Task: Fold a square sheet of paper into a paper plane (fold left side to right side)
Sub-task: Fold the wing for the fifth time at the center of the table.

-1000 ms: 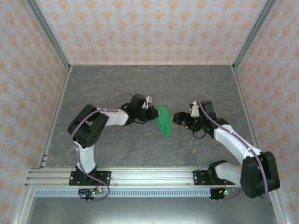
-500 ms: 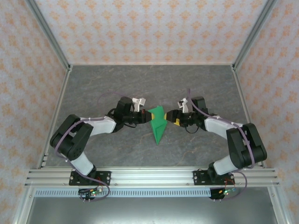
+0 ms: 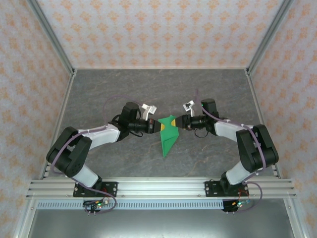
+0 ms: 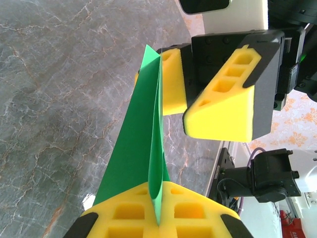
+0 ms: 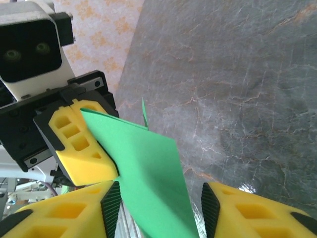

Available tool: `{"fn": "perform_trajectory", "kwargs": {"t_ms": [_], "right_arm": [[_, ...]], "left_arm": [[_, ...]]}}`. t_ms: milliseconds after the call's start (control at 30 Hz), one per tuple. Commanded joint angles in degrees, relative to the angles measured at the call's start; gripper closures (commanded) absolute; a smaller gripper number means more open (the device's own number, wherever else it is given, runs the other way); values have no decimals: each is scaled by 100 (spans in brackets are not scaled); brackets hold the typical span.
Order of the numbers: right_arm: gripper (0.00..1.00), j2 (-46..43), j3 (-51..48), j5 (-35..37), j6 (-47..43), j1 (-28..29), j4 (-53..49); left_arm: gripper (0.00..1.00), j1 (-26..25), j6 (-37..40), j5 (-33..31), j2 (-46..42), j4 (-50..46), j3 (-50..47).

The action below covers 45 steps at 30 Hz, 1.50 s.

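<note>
Top external view: the paper plane (image 3: 168,135) is held up over the grey bench (image 3: 124,89), in the middle between the two arms. It is bright green, thin and folded into a long, narrow shape. Its wide end is by the jaws and its sharp tip points toward the near edge. Left wrist view: two layers lie close together. The left jaws are shut tight on it with their yellow pads (image 4: 124,215). The right jaws are apart, one pad on each side of the paper.
</note>
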Motion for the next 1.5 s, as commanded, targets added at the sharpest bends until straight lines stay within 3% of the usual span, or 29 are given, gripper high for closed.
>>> {"fn": "perform_trajectory", "kwargs": {"t_ms": [0, 167, 433, 633, 767, 933, 1067, 1133, 1233, 1467], "right_arm": [[54, 10, 130, -361, -456, -19, -301], [66, 0, 156, -287, -708, -21, -645], [74, 25, 227, -197, -978, -19, -1014], [88, 79, 312, -154, -1064, -19, -1227], [96, 171, 469, 158, -980, -19, -1541], [98, 292, 543, 673, -562, -19, -1737], [98, 407, 564, 988, -270, -11, -1804], [98, 453, 587, 1133, -101, -7, -1795], [98, 522, 634, 1361, 44, 5, -1804], [98, 842, 787, 1576, 508, 5, -1772]], "left_arm": [[100, 40, 130, 98, 40, -28, 137], [100, 57, 168, 54, 66, -111, 177], [100, 164, 229, 54, 194, -201, 188], [99, 180, 277, 59, 389, -256, 299], [50, 243, 573, -130, 343, -702, 409], [31, 473, 978, -969, -170, -1694, 467], [29, 447, 1256, -1835, -810, -2495, 474], [30, 296, 1442, -2165, -1151, -2924, 478], [30, -373, 1848, -2962, -1532, -3763, 646], [33, -1868, 1510, -4315, -1504, -4141, 695]]}}
